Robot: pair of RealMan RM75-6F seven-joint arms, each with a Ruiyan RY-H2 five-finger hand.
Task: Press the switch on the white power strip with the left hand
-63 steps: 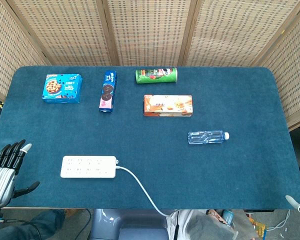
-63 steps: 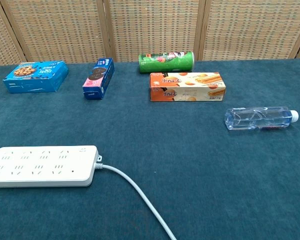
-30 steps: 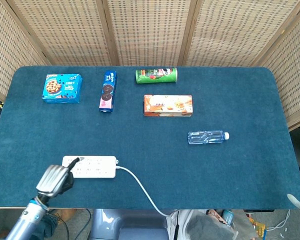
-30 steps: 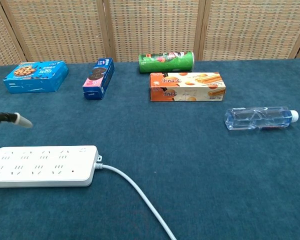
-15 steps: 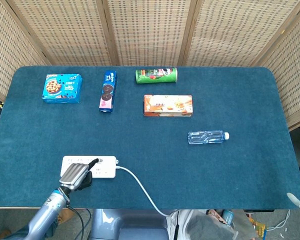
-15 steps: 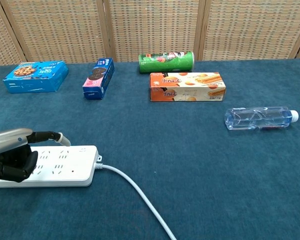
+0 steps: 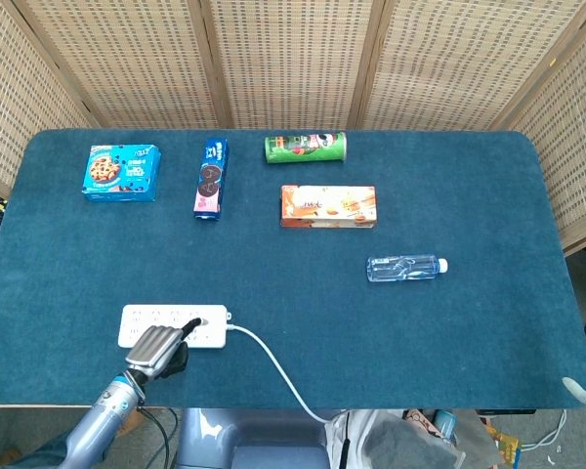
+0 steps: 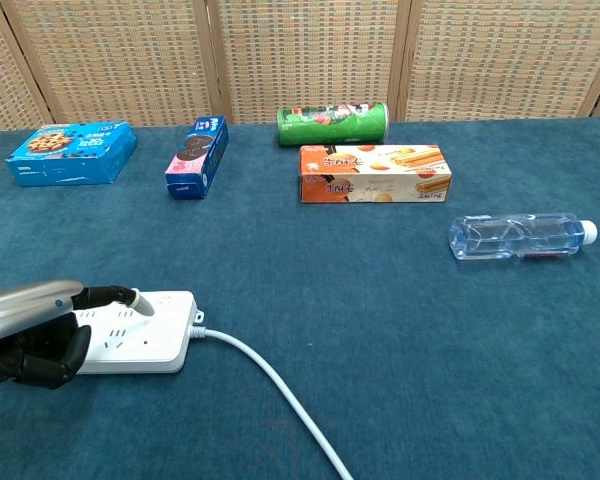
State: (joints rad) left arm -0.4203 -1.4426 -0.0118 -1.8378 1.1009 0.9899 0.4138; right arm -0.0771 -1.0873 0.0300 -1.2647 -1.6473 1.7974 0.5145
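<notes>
A white power strip (image 7: 174, 326) is laid flat near the front left edge of the blue table (image 7: 469, 332), long and rectangular, with two rows of sockets on top. A white cord (image 7: 273, 366) is run from its right end off the front edge. The left hand (image 7: 156, 349) is placed over the strip, one finger stretched toward its right end and the other fingers (image 8: 40, 362) curled under, nothing being held. Of the right hand, only a fingertip is seen, so its state cannot be told.

White power strip (image 8: 165, 322) left part under left hand (image 8: 30, 335); switch not discernible; right hand barely in frame.
</notes>
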